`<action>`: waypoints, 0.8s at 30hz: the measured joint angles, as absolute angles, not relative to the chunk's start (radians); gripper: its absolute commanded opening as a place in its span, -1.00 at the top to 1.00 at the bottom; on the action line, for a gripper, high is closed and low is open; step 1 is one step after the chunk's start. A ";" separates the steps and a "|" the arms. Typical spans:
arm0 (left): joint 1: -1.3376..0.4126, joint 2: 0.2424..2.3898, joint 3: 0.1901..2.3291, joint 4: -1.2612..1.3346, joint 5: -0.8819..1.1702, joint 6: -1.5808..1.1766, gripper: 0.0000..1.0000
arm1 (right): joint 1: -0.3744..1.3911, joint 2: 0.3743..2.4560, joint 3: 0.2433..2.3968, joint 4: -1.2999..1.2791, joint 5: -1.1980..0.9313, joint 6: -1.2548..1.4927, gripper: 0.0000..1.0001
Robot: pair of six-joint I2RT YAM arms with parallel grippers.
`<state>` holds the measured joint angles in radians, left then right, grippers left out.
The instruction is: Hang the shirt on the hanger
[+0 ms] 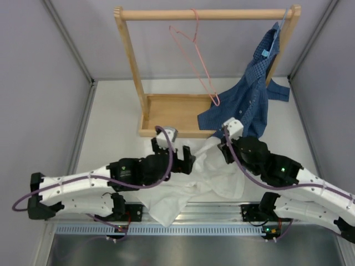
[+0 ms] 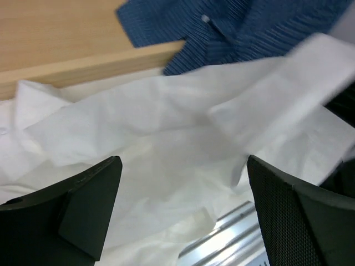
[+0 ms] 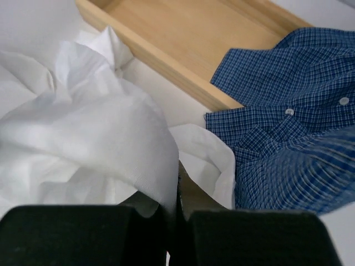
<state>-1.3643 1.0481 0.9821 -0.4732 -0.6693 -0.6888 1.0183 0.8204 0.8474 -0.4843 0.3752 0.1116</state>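
The shirt (image 1: 206,176) lies crumpled and wrinkled on the worktop (image 1: 111,122) at its near edge, spread between the two arms, with one corner reaching over the metal rail at the front. The left pincer (image 2: 183,166) is spread wide just above the white cloth, and its fingers (image 2: 89,199) do not clamp any fabric. The right pincer (image 3: 177,191) is pressed together on a fold of the shirt, with white cloth bunched over and between its tips. The hanger (image 1: 201,66) hangs tilted by its hook from the top bar of the wooden rack (image 1: 132,61), well apart from the shirt, and its lower end comes down near the rack's base tray. A blue checked shirt (image 1: 249,94) hangs from the rack's right post. It drapes down over the right side of the tray and onto the worktop, and its lower edge lies just beside the white cloth near the right pincer.
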 measured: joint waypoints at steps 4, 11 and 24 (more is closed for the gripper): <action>-1.169 0.878 0.875 -0.478 -0.660 -0.732 -0.96 | 1.018 0.630 0.791 -0.487 0.373 0.142 1.00; -0.863 0.969 0.771 -0.447 -0.483 -0.812 -0.96 | 1.018 0.484 0.772 -0.481 0.230 0.149 1.00; -0.688 1.326 0.686 0.081 0.059 -0.932 -0.35 | 1.018 0.561 0.757 -0.461 0.084 0.149 1.00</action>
<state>-0.6876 1.3258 0.6861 0.0807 0.0586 -0.9318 1.0183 0.5606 0.7574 -0.4606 0.0837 0.1493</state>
